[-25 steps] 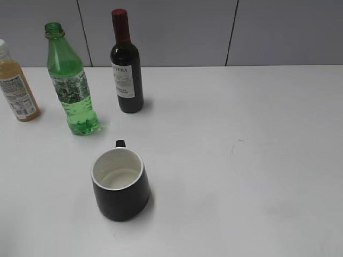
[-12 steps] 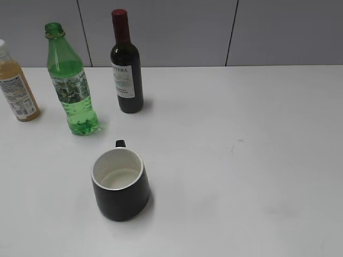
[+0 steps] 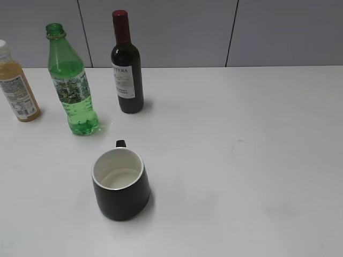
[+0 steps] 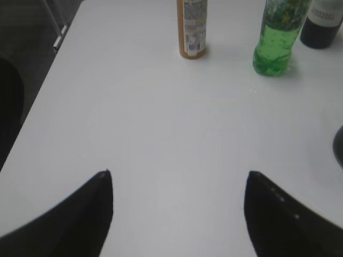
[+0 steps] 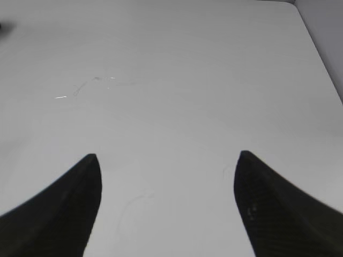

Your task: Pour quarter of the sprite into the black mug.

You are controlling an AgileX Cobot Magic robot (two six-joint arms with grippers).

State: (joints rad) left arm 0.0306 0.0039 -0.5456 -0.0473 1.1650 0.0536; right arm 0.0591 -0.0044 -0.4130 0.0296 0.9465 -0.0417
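Left gripper: the left gripper (image 4: 178, 184) hangs over bare table with its two dark fingers spread wide and nothing between them; it does not appear in the exterior view.
Right gripper: the right gripper (image 5: 167, 166) is likewise spread wide and empty, above a bare, faintly scratched part of the white table (image 5: 177, 64).
Sprite: the tall translucent green plastic bottle with a patterned label and no cap (image 3: 71, 80) stands upright toward the back left of the table; in the left wrist view it lies ahead and to the right of the fingers, well apart from them (image 4: 278, 37).
Black mug: the squat black ceramic mug with a white inside (image 3: 120, 183) stands upright in front of the green bottle, handle turned toward the back; its inside looks empty.
Neighbours: an orange juice bottle with a pale label (image 3: 17, 88) stands left of the green bottle, a dark wine bottle with a red cap (image 3: 126, 67) right of it; neither touches it.
Done: nothing, by my reading; the bottle is ungrasped and no liquid shows in the mug.
Left to do: reach and grip the green bottle, likely with the left arm as the nearer one, carry it over the mug, tip out a quarter, set it back.
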